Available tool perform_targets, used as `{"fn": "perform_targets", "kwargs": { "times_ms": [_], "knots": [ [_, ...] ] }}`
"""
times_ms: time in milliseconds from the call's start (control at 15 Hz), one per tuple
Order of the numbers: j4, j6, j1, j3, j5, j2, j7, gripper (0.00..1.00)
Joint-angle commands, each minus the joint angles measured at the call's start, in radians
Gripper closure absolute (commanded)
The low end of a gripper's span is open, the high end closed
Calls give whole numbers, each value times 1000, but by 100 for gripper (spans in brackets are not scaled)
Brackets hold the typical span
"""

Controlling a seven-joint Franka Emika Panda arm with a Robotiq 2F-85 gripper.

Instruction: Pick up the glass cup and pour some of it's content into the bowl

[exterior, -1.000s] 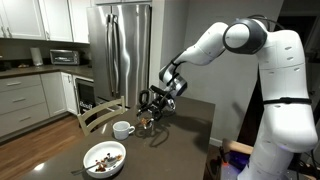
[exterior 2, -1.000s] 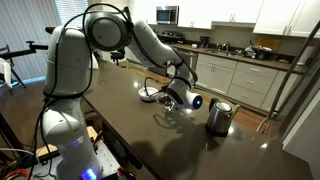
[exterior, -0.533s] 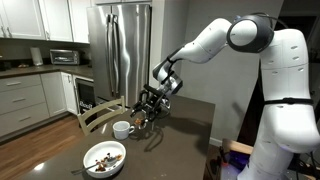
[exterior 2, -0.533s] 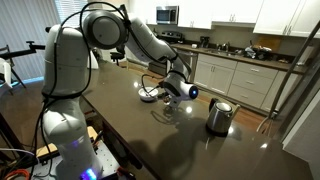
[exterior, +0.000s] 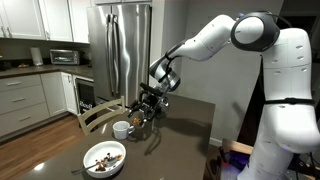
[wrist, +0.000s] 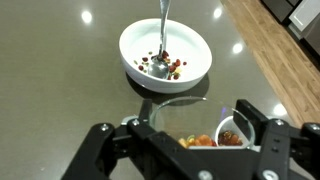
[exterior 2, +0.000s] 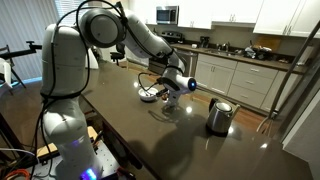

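While the end effector (wrist: 185, 142) is clamped on the glass cup (wrist: 180, 115), with its jaws set against opposite sides of the wall, the cup is held clear of the tabletop (wrist: 60, 70) and short of the bowl (wrist: 195, 42). The cup is judged light, rigid, smooth and breakable. A hold across the middle of the wall is judged sound, provided the squeeze is kept modest, since clear glass may slip once tipped. A small amber-orange content (wrist: 198, 141) is seen low in the cup. Next to it a white round rim with an orange patch is seen. It is possibly the mug, though the wrist view is too distorted there to be sure. In the bowl, dark brown and reddish bits are gathered around a spoon (wrist: 162, 25) resting in it. In an exterior view the mug (exterior: 122, 129) is found just below and beside the raised cup, between it and the bowl; what it contains cannot be told.
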Motion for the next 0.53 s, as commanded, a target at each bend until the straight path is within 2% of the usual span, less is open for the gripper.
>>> {"fn": "perform_targets", "kwargs": {
  "times_ms": [0,467],
  "knots": [
    [-15,67,22,25,-34,-41,20,41],
    [-40,152,56,80,-8,-81,-35,41]
  ]
}}
